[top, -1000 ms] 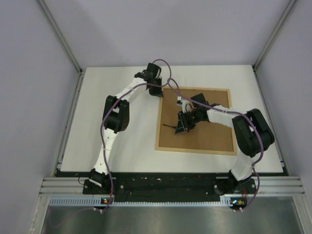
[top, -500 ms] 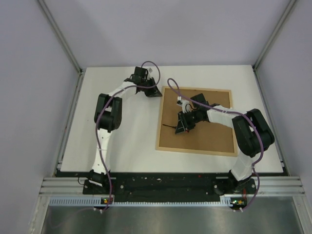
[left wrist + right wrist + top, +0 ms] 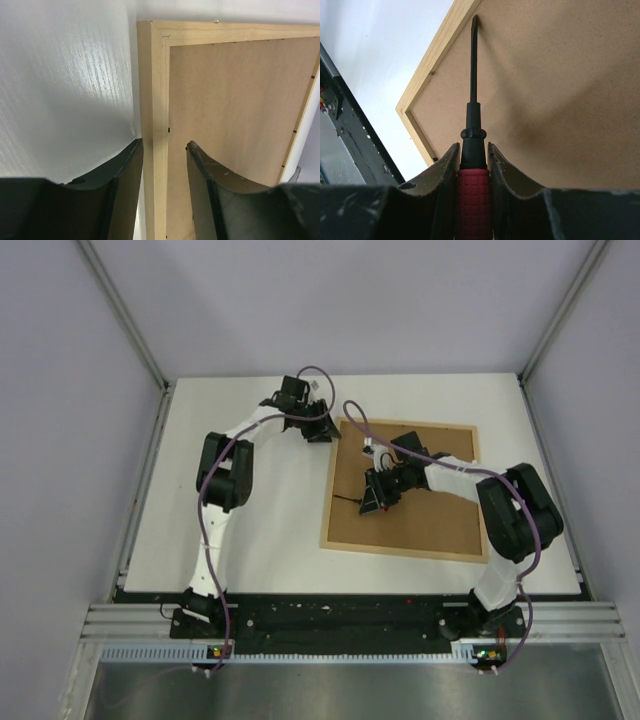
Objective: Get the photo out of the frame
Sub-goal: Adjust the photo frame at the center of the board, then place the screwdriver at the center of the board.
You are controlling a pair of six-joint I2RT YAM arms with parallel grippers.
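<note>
Swung back, left gripper [image 3: 165, 144] sets parted fingers astride one rail of the light-wood rectangular frame [image 3: 150, 75]. Right gripper [image 3: 472, 147] clamps a red-handled black screwdriver [image 3: 472, 100], its tip ahead on the brown backing board [image 3: 560, 90]. I judge the photo lies hidden underneath; next, lever the retaining tabs.

Apparently open table [image 3: 270, 540] left of frame [image 3: 400, 548]

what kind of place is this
Probably a robot lab test cell: a white table boxed in by plain grey panels, two arms bolted at its near edge, a picture frame face down.
</note>
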